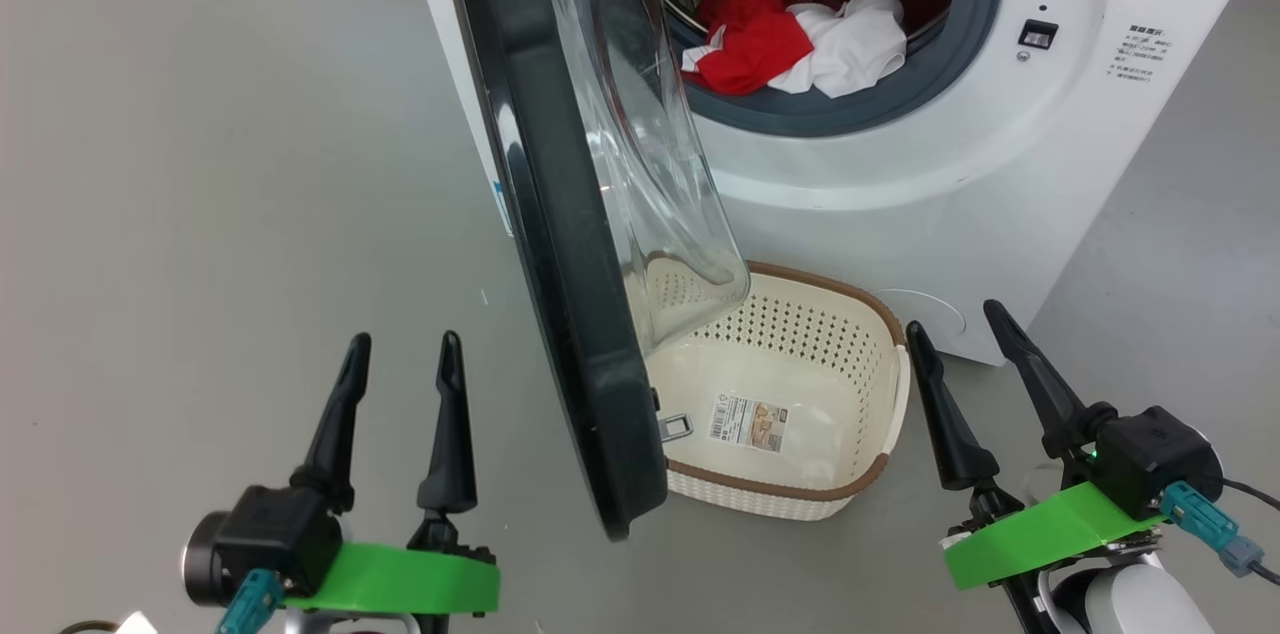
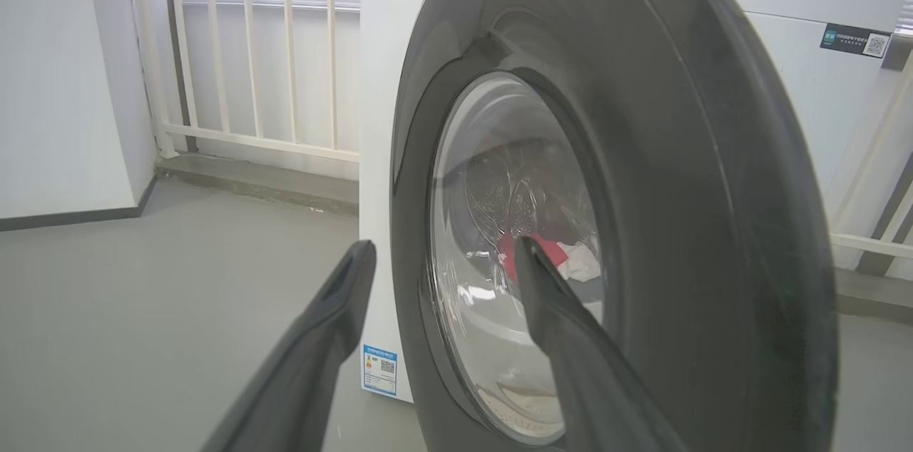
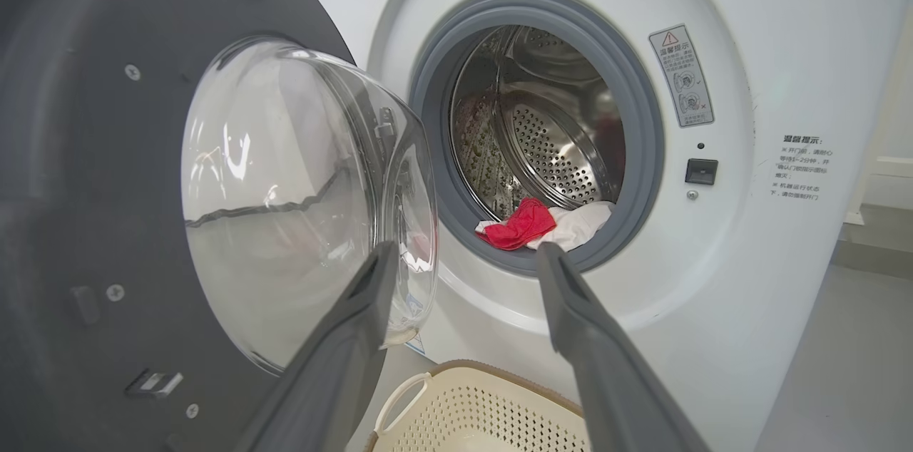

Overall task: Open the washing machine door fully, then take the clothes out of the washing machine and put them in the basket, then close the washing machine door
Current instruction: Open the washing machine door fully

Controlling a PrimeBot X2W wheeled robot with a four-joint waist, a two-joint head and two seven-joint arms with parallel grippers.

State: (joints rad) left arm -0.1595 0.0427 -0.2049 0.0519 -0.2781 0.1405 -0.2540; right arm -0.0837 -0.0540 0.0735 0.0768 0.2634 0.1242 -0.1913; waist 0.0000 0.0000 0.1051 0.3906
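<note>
Nearest to me, my left claw (image 1: 405,346) hangs low at the left with its two fingers spread wide and nothing between them. My right claw (image 1: 952,319), low at the right, is the same: released and empty. Between them stands the washing machine door (image 1: 560,244), swung out so that I see its black rim almost edge-on. My left claw faces its outer side, near but apart from it, and my right claw faces the inner side with the clear glass bowl. I judge the door only part open: it juts out over the left end of the basket (image 1: 800,499) rather than lying back beside the washing machine (image 1: 900,174). The basket sits on the grey floor (image 1: 200,164) just in front of the machine, below the opening, and holds nothing but its sticker (image 1: 748,422). Farther off, the clothes (image 1: 800,49) lie in a red and white heap at the front lip of the drum, resting on the grey gasket. So the first step looks begun but not finished, every garment is left to move, and closing the door comes last.
</note>
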